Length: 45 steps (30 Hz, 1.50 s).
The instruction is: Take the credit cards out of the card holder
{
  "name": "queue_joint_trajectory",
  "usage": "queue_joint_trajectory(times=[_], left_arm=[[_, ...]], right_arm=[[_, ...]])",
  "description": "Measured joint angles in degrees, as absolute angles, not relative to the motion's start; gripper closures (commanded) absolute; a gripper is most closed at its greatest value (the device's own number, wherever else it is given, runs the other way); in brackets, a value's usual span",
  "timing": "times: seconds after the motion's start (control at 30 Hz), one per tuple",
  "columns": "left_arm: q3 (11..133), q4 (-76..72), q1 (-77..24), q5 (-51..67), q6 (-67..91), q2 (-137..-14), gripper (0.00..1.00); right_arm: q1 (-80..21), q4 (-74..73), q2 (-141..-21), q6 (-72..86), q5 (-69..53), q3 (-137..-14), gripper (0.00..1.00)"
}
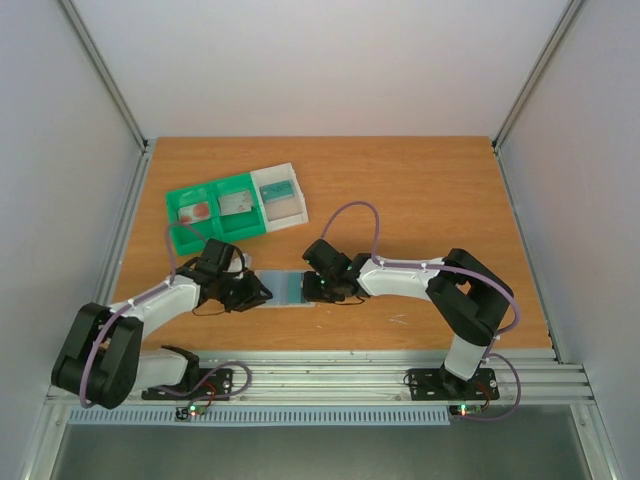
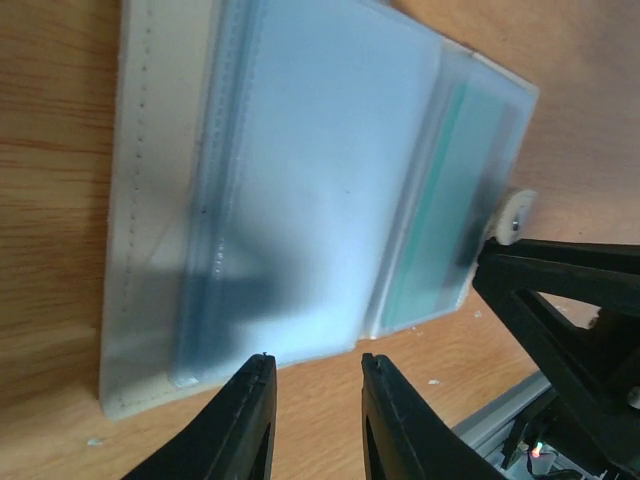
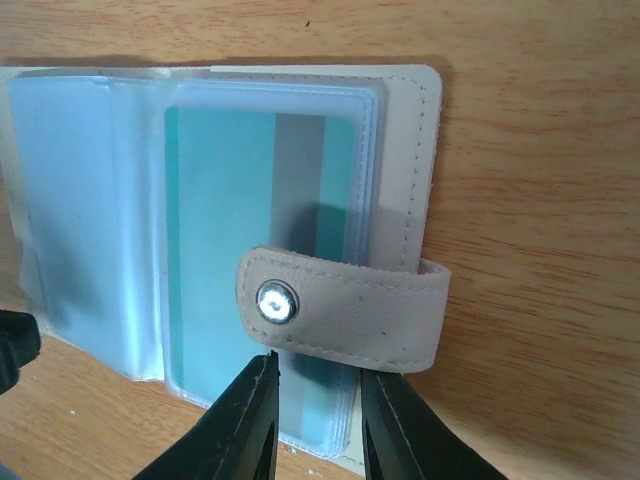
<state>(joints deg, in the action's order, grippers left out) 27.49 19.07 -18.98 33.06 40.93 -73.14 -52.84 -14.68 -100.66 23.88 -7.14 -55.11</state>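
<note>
Orange-brown wooden tabletop (image 1: 420, 200), plain pale walls (image 1: 320, 60), metal corner posts (image 1: 105, 75), light seemingly soft and even

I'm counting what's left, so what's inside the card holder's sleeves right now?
One teal card with a grey stripe shows in the card holder's clear sleeve, partly under the snap tab. The opposite sleeves look empty. Any cards stacked behind it would be hidden.

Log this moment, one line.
card holder open on table | teal card inside | left gripper at its edge, open | right gripper at tab, open
</note>
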Motion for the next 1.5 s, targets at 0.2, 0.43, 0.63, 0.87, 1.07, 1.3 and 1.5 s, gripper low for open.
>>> queue_joint_trajectory(times=[0.2,0.43,0.63,0.87,1.07,1.3,1.5], left_arm=[[29.26,21.23,-18.98,32.16,41.12,-70.85,0.73],[32.6,22.15,-18.98,30.26,38.41,-73.65,0.73],[32.77,22.09,-18.98,29.52,36.56,-77.19,0.73],[32.08,21.06,-18.98,29.36,35.53,-79.33,0.76],[31.62,19.97,-18.98,29.56,35.51,-79.55,0.78],[30.65,18.57,-18.94,30.15,35.64,-79.18,0.79],[29.74,17.47,-18.94,30.33,36.25,-78.56,0.79]], right_arm=[[-52.84,-14.5,-100.66,23.64,-7.51,-55.11,0.77],[-52.84,-13.91,-100.66,24.18,-8.16,-55.11,0.76],[-52.84,-12.78,-100.71,24.77,-8.78,-55.11,0.76],[-52.84,-11.64,-101.62,25.3,-8.84,-55.11,0.76],[-52.84,-11.6,-101.62,25.58,-8.34,-55.11,0.75],[-52.84,-11.77,-101.62,25.93,-8.21,-55.11,0.74],[-52.84,-11.97,-101.65,26.15,-8.45,-55.11,0.73]])
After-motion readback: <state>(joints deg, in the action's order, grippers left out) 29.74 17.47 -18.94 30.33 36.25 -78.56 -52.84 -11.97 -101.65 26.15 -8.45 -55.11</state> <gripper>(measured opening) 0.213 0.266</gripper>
